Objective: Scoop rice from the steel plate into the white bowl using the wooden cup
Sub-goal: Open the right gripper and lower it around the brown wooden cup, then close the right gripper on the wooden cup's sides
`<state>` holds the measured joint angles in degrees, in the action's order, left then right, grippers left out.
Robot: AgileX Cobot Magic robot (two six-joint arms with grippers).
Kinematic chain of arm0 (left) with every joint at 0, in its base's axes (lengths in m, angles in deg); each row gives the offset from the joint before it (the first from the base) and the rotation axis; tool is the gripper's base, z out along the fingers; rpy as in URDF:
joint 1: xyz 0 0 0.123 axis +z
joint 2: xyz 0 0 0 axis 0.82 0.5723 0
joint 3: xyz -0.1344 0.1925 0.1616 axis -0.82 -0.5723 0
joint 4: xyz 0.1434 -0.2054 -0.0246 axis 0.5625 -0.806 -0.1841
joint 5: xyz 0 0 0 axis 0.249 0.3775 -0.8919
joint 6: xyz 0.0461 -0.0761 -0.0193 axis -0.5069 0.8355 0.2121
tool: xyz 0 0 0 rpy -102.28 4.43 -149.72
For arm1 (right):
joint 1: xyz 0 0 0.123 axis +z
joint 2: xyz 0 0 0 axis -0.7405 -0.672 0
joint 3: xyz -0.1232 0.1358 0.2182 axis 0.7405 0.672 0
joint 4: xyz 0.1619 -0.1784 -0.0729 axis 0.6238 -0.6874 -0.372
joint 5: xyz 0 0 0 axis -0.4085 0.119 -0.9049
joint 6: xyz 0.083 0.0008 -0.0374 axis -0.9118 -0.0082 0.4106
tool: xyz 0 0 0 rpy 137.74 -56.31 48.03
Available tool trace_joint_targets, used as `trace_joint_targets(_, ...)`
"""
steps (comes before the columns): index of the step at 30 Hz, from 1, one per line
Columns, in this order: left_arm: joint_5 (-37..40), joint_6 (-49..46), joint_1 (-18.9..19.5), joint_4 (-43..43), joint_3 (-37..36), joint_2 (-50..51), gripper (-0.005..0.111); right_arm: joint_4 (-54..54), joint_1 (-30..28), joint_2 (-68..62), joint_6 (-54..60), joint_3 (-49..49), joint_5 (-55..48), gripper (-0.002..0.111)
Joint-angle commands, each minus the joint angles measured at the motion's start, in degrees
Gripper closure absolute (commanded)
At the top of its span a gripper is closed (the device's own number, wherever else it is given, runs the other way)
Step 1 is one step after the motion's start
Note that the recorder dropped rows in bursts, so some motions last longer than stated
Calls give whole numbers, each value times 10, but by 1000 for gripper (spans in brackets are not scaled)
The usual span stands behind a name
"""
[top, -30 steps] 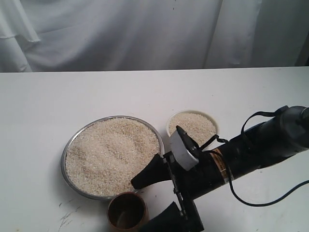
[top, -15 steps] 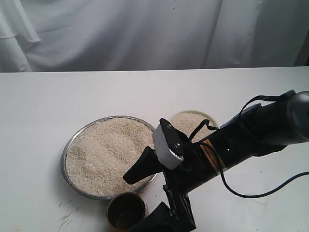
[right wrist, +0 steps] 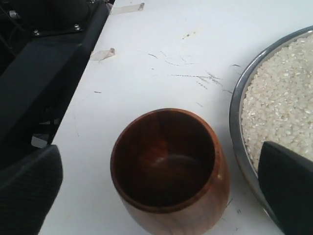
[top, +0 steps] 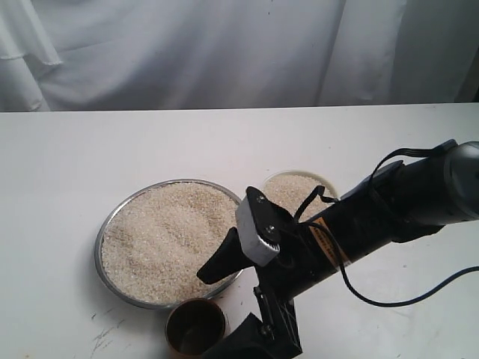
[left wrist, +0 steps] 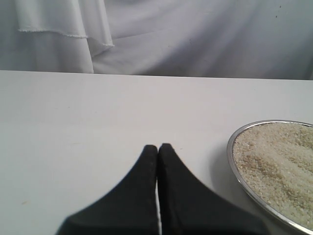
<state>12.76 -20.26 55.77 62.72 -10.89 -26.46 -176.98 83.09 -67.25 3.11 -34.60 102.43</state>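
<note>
We are holding the right pincer (right wrist: 161, 196) spread wide, straddling the wooden cup (right wrist: 166, 156) without touching it, so nothing is being gripped. We are judging that this straddle is the set-up for closing on the cup's wall. The cup is standing upright on the table (top: 75, 164), just beside the near rim of the steel plate (top: 99, 247), which is putting it close to the rice (top: 165, 239) it is meant to scoop. The white bowl (top: 298, 173) is sitting just beside the plate at its far right, partly hidden by our right arm (top: 389, 217), so a loaded cup is facing only a short carry. We are holding the left pincer (left wrist: 157, 149) shut on nothing, its tips pressed together over the table beside the plate, and we are reading that as parked out of the right arm's way.

The right wrist view is showing us the cup's dark inside with no grains in it, which the exterior view is confirming. Only the exterior view is showing the bowl, already carrying rice, and the arm reaching across in front of it. Only the left wrist view is showing the left pincer.
</note>
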Motion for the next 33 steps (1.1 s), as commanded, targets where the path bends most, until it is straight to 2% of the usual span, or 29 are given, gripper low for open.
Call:
trace_joint_targets(1, -4, 2, -1, 0, -3, -3, 107, -1, 0, 6, -16, -3, -17, 3)
trace_joint_targets(10, -4, 2, -1, 0, -3, -3, 107, -1, 1, 6, -41, -3, -57, 3)
trace_joint_targets(27, -4, 2, -1, 0, -3, -3, 107, -1, 72, 6, -48, 1, -126, 3)
trace_joint_targets(33, -4, 2, -1, 0, -3, -3, 107, -1, 92, 6, -46, 19, -181, 3)
